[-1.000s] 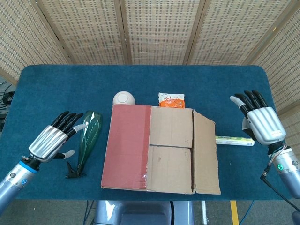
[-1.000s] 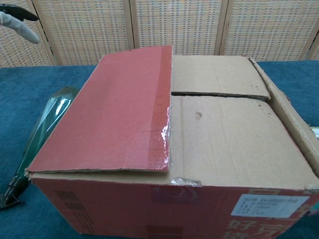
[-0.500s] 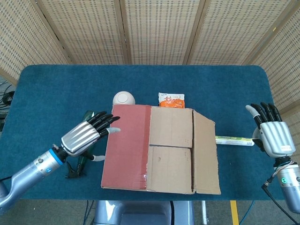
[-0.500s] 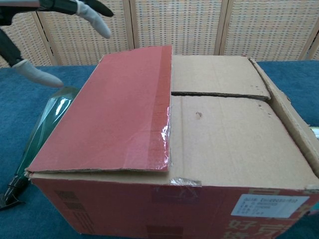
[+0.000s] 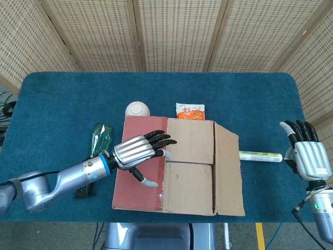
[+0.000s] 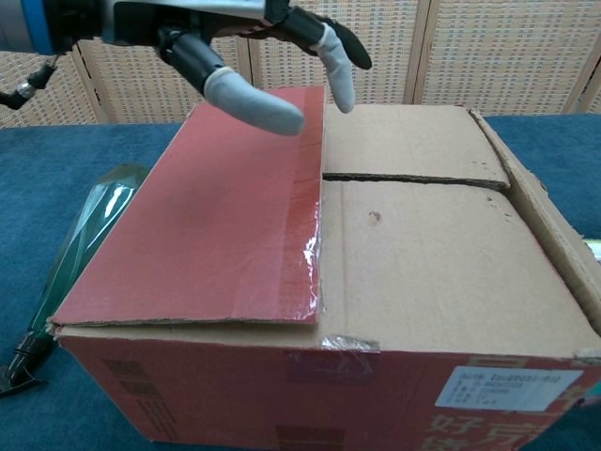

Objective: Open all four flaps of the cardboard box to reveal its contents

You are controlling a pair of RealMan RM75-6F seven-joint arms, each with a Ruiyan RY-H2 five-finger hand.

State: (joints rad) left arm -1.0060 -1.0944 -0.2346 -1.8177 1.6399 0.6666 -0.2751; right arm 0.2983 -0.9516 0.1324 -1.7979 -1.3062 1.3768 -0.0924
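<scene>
Left hand (image 5: 136, 154) has swung in from nine o'clock over the red flap (image 5: 140, 162), fingers spread, holding nothing. Box (image 5: 190, 166) sits mid-table, only the right flap open. Right hand (image 5: 307, 156) has retreated to three o'clock, fingers loosely apart, empty.

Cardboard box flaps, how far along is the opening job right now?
Only one flap is open. The brown right flap of the cardboard box is open, turned outward. In hand: the left hand hovers open above the red taped flap. The two brown inner flaps lie flat. The right hand is off to the side.
</scene>
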